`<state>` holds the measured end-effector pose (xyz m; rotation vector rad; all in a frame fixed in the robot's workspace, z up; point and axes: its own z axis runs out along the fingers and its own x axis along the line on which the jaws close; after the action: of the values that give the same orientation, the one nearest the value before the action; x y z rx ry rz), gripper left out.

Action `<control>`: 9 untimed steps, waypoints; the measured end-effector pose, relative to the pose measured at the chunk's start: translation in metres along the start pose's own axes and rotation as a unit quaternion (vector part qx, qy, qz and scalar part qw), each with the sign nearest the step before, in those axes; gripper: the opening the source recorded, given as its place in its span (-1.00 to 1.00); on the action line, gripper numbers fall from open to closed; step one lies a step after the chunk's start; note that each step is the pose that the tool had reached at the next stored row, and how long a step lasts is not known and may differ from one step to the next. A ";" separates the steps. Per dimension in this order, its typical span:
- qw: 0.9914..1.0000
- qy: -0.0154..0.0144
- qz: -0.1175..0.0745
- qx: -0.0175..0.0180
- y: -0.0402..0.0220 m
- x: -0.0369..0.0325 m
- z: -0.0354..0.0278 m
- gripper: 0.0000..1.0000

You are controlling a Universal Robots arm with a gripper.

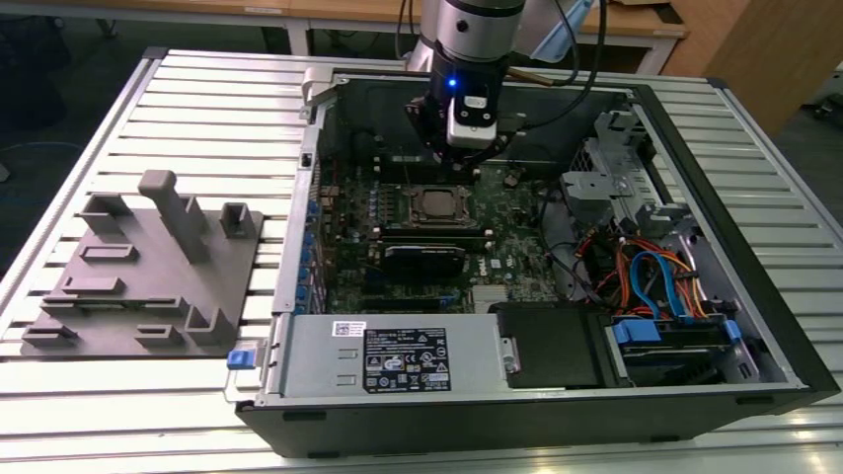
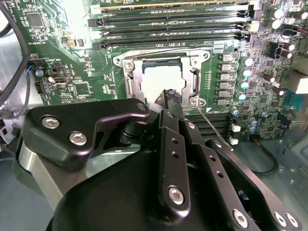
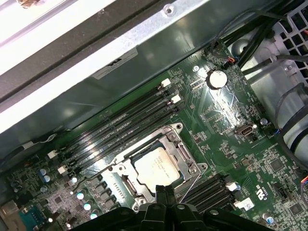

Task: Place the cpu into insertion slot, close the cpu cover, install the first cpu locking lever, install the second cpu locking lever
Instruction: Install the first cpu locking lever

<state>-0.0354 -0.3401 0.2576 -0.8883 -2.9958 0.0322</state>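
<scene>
Your cpu lay flat in the insertion slot, its grey top showing through the window of the cpu cover, which was down around it. Your pincer hung over the socket's edge with its fingertips pressed together, and you could see nothing clamped between them. A thin locking lever ran slantwise just beside those tips; you could not tell whether they touched it. Long memory slots flanked the socket on the green motherboard. All of it sat inside the open computer case on the slatted desk, with a grey fixture plate on the exterior view's left.
</scene>
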 end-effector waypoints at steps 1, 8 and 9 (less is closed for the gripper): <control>1.000 0.000 -0.001 0.000 0.0000 0.0000 0.0000 -0.79; 1.000 0.000 -0.008 0.000 0.0000 0.0000 0.0000 -0.79; 1.000 0.000 -0.009 0.000 0.0000 0.0000 0.0000 -0.79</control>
<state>-0.0354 -0.3401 0.2576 -0.8602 -3.0042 0.0324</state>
